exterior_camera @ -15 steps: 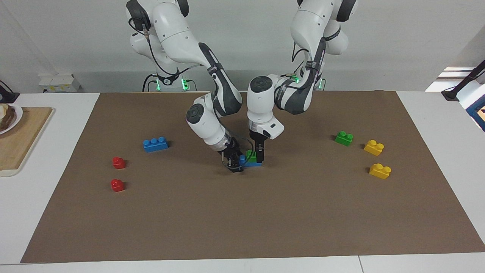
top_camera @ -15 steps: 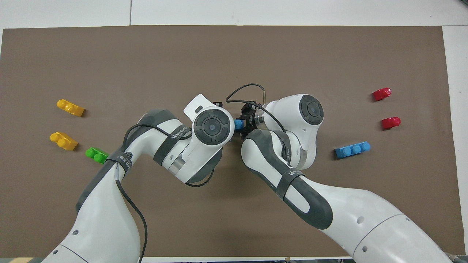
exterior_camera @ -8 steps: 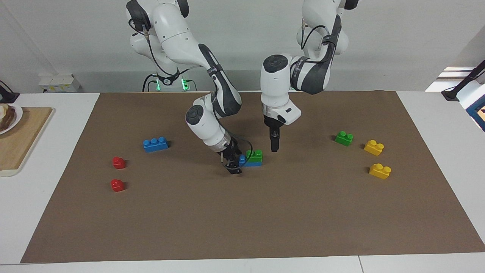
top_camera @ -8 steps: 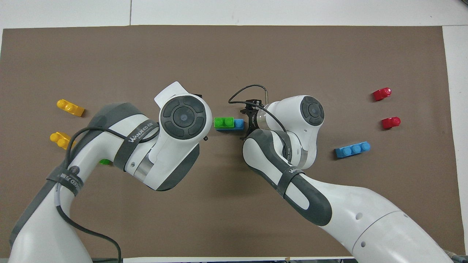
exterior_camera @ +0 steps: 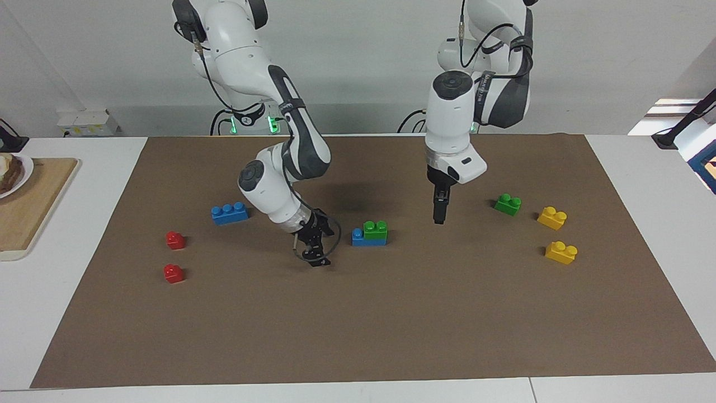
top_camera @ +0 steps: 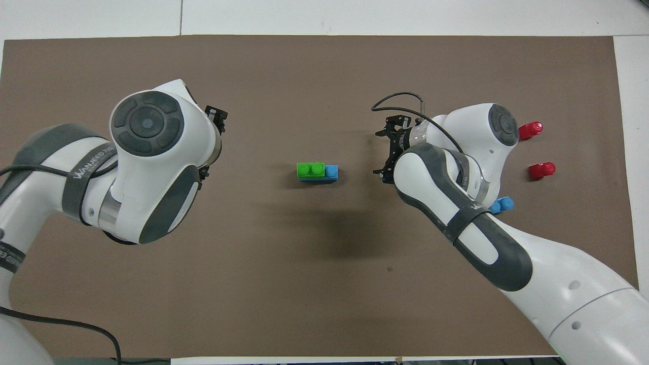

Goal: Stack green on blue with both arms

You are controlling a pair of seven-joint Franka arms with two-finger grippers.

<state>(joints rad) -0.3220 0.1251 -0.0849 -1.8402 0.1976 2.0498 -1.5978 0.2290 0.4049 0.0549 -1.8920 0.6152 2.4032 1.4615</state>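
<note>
A green brick [exterior_camera: 375, 229] is seated on a blue brick [exterior_camera: 361, 238] in the middle of the brown mat [exterior_camera: 358, 336] that covers the tabletop [exterior_camera: 67, 313]. The green brick is set over the end of the blue brick toward the left arm's end of the tabletop, so one blue stud is left bare at the end toward the right arm.

The right claw [exterior_camera: 316, 258] is held low over the mat beside the stack, toward the right arm's end, apart from the bricks. Its fingers are spread wide and nothing is held in them. The left claw [exterior_camera: 439, 215] is hung above the mat between the stack and a second green brick [exterior_camera: 508, 204], pointed straight down. Its fingers are also parted and empty.

A second blue brick [exterior_camera: 230, 213] is laid flat toward the right arm's end, with two red bricks [exterior_camera: 175, 240] farther from the robots than it. Two yellow bricks [exterior_camera: 552, 218] are set just beside the second green brick at the left arm's end.

In the overhead view a grey band [top_camera: 91, 163] on the left arm carries white lettering, of which "WANJEED" can be read, the rest being cut off. A similar band [top_camera: 469, 213] is worn by the right arm, but its lettering cannot be read. A wooden board [exterior_camera: 33, 198] lies on the tabletop off the mat.
</note>
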